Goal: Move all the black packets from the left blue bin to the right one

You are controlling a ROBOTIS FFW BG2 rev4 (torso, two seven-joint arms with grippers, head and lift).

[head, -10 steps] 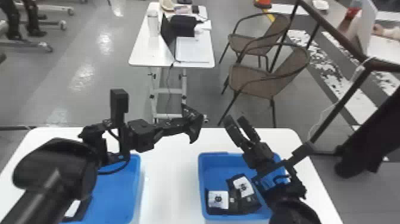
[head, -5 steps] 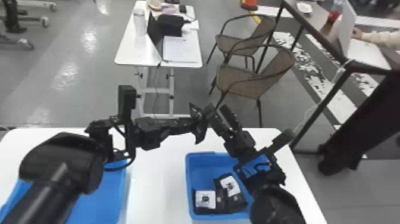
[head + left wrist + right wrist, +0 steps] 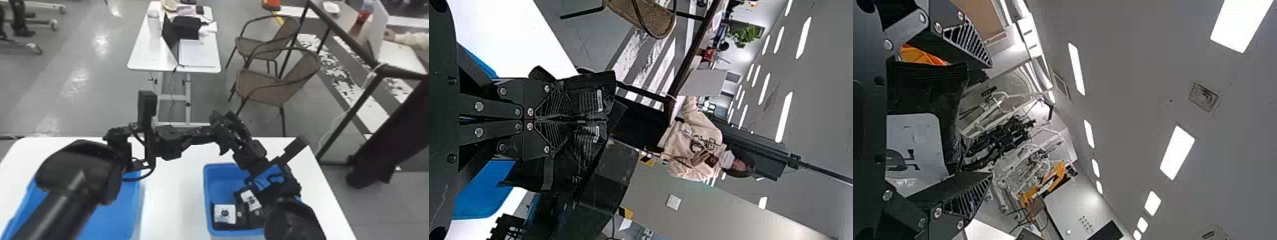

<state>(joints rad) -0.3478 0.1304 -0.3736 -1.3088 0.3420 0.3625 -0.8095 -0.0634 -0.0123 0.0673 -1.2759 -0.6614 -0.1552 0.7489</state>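
Note:
Held out over the table's middle, my left gripper (image 3: 209, 134) is shut on a black packet (image 3: 224, 146); in the left wrist view, the left gripper (image 3: 558, 120) pinches the packet (image 3: 589, 105). My right gripper (image 3: 232, 123) meets it from the right. Seen from the right wrist, the right gripper (image 3: 990, 120) stands open, its fingers on either side of the packet, whose white label (image 3: 918, 145) faces the camera. Black packets with white labels (image 3: 225, 214) lie in the right blue bin (image 3: 208, 194). The left blue bin (image 3: 116, 220) is partly hidden by my left arm.
Both bins stand on a white table (image 3: 174, 201), with bare tabletop between them. Beyond its far edge are a small white table (image 3: 143, 60) and brown chairs (image 3: 261, 86). A dark-framed desk (image 3: 348, 35) stands at the right.
The right gripper has come left to the held packet, closing the gap between the two grippers, and its fingers are now around it. The left gripper has kept its hold. The head view has shifted slightly.

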